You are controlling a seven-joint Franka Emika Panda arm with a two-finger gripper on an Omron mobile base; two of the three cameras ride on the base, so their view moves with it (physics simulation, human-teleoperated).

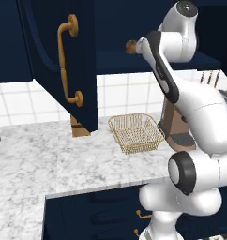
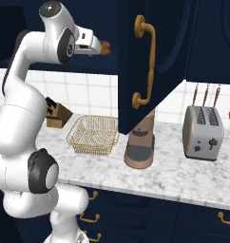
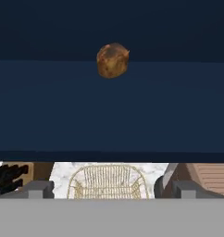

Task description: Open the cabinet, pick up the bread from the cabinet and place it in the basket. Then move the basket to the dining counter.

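Item: cabinet [image 1: 64, 61]. Navy wall unit, both doors swung open, brass handles facing outward. Opening step judged complete.

Item: bread [image 3: 112, 60]. Small dark brown lump resting on the cabinet shelf, straight ahead of the tool and apart from it. Seen in the right base view just beyond the tool's end, not touching.

Item: tool [image 3: 109, 190]. Raised to shelf height and pointed into the cabinet. The two finger tips stand wide apart at the bottom of the hand view with nothing between them: open and empty.

Item: basket [image 1: 136, 132]. Pale gold wire mesh, on the desk [image 1: 35, 154] below the tool, under the shelf edge; nothing seen inside it.

Item: knife block [image 2: 57, 114] to one side of the basket, brown appliance [image 2: 139, 144] to the other, toaster [image 2: 203, 132] farther off.

Step in hand (judgement): approach to pick the bread.

Next move calls for: advancing along the shelf until the fingers straddle the lump, closing on it, withdrawing clear of the shelf lip, then lowering to the basket beneath.
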